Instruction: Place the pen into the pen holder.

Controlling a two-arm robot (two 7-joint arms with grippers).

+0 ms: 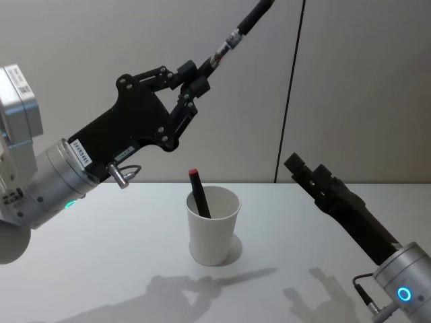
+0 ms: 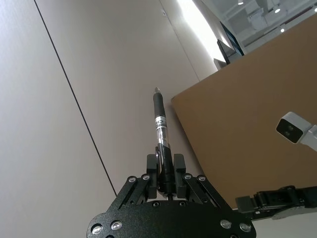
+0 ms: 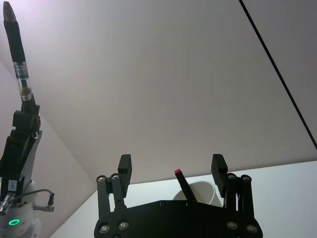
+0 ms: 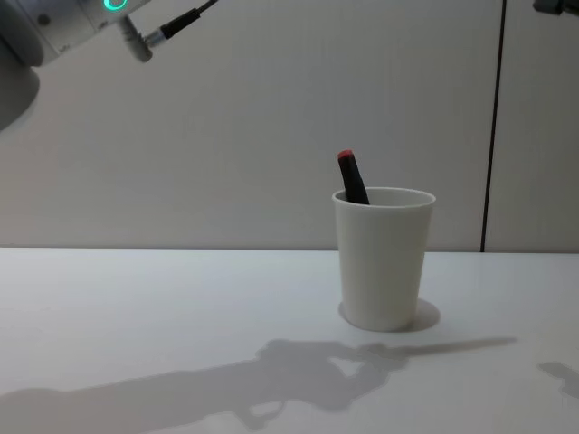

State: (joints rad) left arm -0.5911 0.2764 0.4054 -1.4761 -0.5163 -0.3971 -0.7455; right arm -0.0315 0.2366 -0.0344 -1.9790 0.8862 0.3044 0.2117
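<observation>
The pen holder [image 1: 214,232] is a white paper cup standing upright mid-table, also seen in the chest view [image 4: 384,262]. A black marker with a red end [image 1: 196,190] leans inside it. My left gripper [image 1: 192,81] is raised high above and left of the cup, shut on a pen [image 1: 236,30] with a clear barrel and black grip that points up and to the right. In the left wrist view the pen [image 2: 161,126] sticks out from between the shut fingers [image 2: 153,166]. My right gripper [image 3: 171,167] hovers right of the cup, open and holding nothing, with the cup [image 3: 204,191] beyond it.
The white table [image 1: 121,269] has free room all around the cup. A pale wall with a dark vertical seam [image 1: 288,101] stands behind. In the left wrist view a brown panel [image 2: 257,114] and a white camera unit [image 2: 293,127] show overhead.
</observation>
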